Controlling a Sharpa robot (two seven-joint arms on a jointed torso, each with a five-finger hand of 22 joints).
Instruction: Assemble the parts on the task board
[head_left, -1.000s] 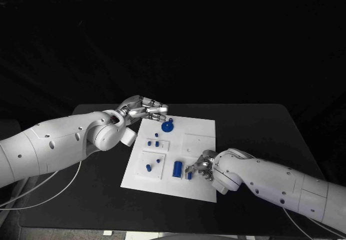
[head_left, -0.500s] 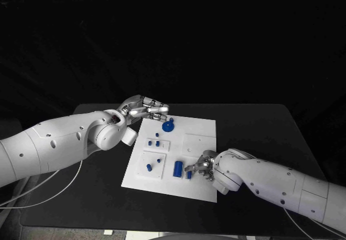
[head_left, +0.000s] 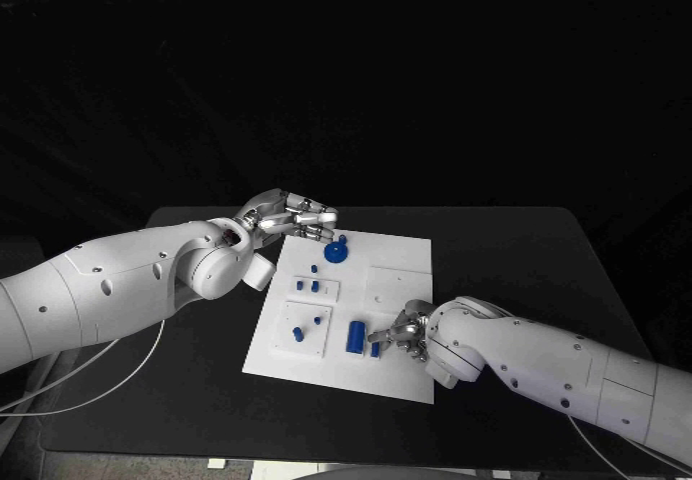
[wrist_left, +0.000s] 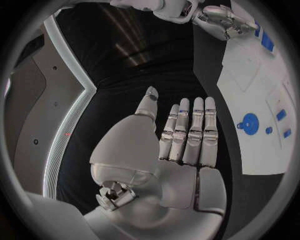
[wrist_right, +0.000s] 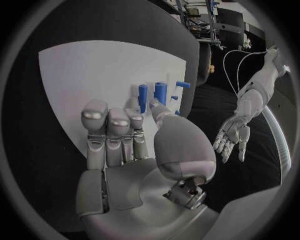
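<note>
The white task board (head_left: 397, 300) lies mid-table. At its far left corner lies a blue disc (head_left: 335, 253); my left hand (head_left: 296, 219) hovers just beside it, fingers straight and together, holding nothing (wrist_left: 178, 145). Small blue pegs (head_left: 306, 287) stand in a raised plate, and two more (head_left: 299, 335) in the plate nearer me. A blue cylinder (head_left: 355, 337) and a thin blue peg (head_left: 378, 349) stand near the front edge. My right hand (head_left: 407, 333) reaches them from the right, fingers curled in (wrist_right: 112, 135), thumb tip by the thin peg (wrist_right: 143, 96). Nothing is gripped.
The black table (head_left: 505, 250) extends beyond the board on all sides. The right half of the board has bare recessed squares (head_left: 397, 282). A white cable (head_left: 87, 385) trails off the table's left side near my left arm.
My right hand has crept slightly left toward the thin peg and cylinder. The left hand and the parts have stayed in place.
</note>
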